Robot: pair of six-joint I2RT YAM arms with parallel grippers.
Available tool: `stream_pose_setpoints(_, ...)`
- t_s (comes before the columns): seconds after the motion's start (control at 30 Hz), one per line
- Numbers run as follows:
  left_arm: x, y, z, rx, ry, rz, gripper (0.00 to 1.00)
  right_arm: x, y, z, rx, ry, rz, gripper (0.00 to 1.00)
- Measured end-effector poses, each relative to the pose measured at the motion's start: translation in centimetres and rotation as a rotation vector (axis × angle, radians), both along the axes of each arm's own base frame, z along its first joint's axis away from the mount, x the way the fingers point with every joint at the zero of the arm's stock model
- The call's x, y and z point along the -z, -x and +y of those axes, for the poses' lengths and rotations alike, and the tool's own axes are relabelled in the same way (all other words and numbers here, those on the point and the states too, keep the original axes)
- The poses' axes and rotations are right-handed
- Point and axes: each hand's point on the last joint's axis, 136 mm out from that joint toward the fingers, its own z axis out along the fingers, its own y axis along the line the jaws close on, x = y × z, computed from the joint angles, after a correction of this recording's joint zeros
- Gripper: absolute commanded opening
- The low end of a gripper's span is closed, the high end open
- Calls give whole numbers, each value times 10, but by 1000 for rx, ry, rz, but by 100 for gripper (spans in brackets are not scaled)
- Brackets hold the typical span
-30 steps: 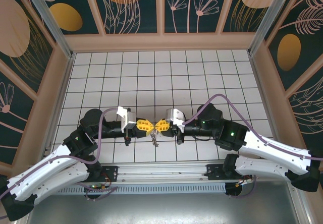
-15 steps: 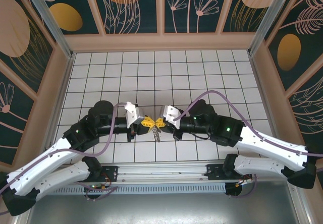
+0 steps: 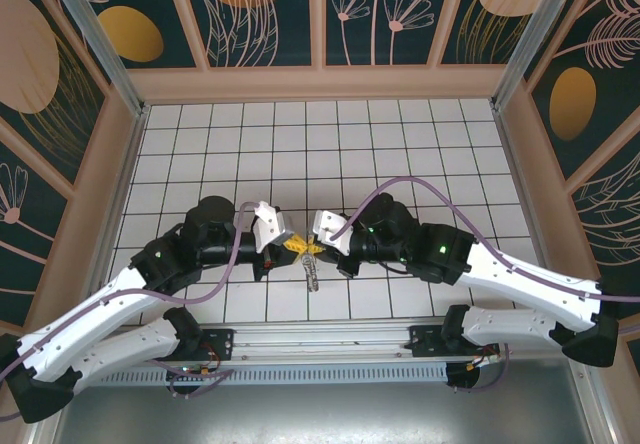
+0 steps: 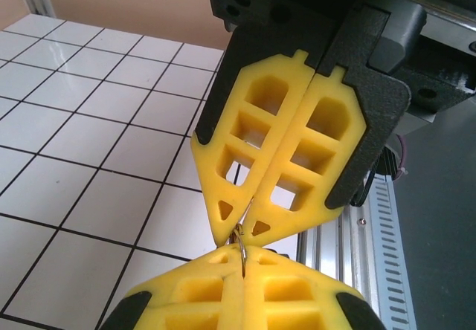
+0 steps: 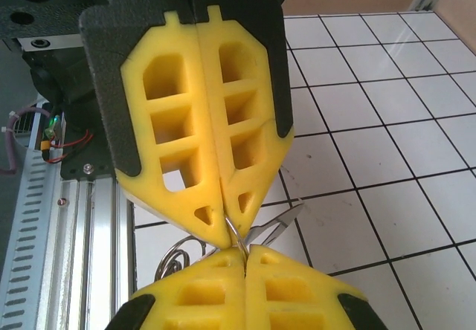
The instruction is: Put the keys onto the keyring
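Above the near tiles, the left gripper [image 3: 289, 246] and right gripper [image 3: 314, 248] both pinch the keyring [image 4: 242, 245], keys [image 3: 312, 272] dangling below; threading seems underway, and next needs a small, careful twist.

Overhead view of a white tiled worktop [image 3: 400, 144] enclosed by dark walls [image 3: 260, 14] painted with pale flowers and orange discs. Two white and black arms reach inward from a metal rail [image 3: 320, 339] at the near edge, each trailing a purple cable [image 3: 225, 264]. The left gripper [image 3: 291, 247] and right gripper [image 3: 311, 248] meet tip to tip at centre, their yellow fingers [image 3: 286, 243] pressed together. The silver keys [image 3: 312, 276] show just on the near side of that junction; what joins them to the tips is too small to tell
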Motion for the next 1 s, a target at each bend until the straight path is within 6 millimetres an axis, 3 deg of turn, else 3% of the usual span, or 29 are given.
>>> stream_pose_setpoints(0.13, -5, 2, -2, 10, 60, -12, 0, -4, 4, -5, -4, -33, 2, 18)
stream_pose_setpoints(0.23, -11, 7, -1, 25, 118, -23, 0, -12, 10, -7, -20, -81, 0, 22)
stream_pose_setpoints(0.6, -43, 27, 0, 114, 295, -73, 0, -22, 22, -2, -82, -158, 19, 22)
stream_pose_setpoints(1.0, -48, 31, 0, 136, 337, -91, 0, -36, 32, -4, -134, -232, 11, 19)
